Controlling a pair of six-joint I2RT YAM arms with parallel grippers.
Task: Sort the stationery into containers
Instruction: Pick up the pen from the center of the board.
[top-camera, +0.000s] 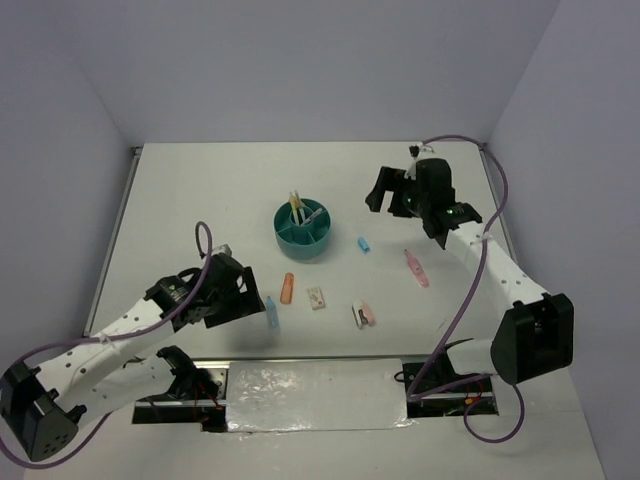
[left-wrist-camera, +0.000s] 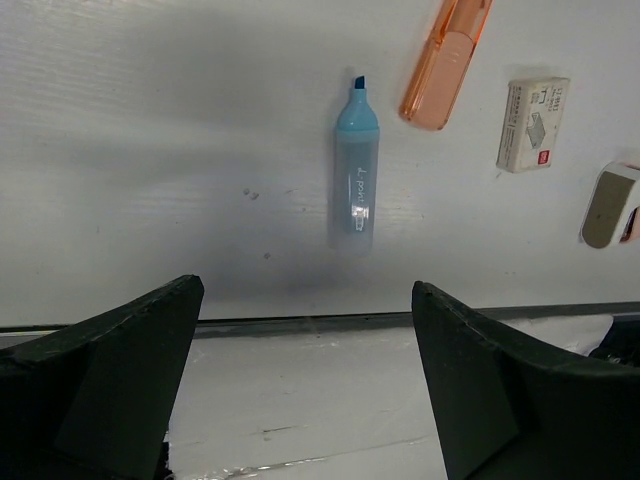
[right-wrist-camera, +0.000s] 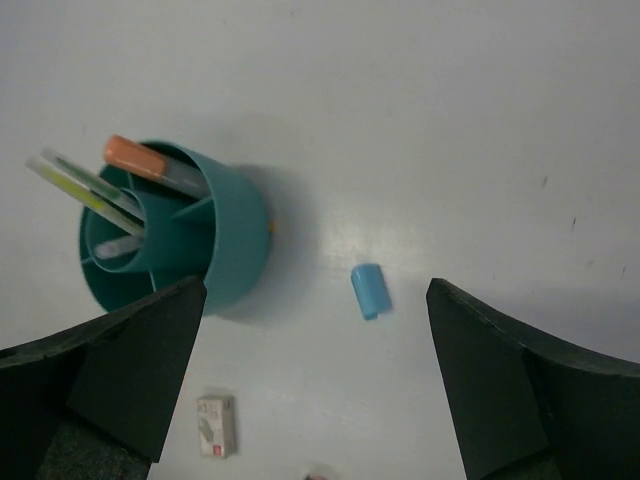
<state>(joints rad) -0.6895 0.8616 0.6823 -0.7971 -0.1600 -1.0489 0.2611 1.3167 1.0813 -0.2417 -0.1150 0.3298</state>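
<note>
The teal organiser stands mid-table with a yellow pencil and thin pens upright in its central cup. In the right wrist view the organiser also holds an orange marker. My right gripper hovers open to its right, above a small light-blue cap, nothing between its fingers. My left gripper is open and empty near the table's front edge, just short of a light-blue marker. An orange marker, a white box and a white and pink piece lie beyond it.
A pink marker lies on the table under the right arm. The table's front edge and a foil-taped strip run just behind the left gripper. Grey walls close in the far side and both sides.
</note>
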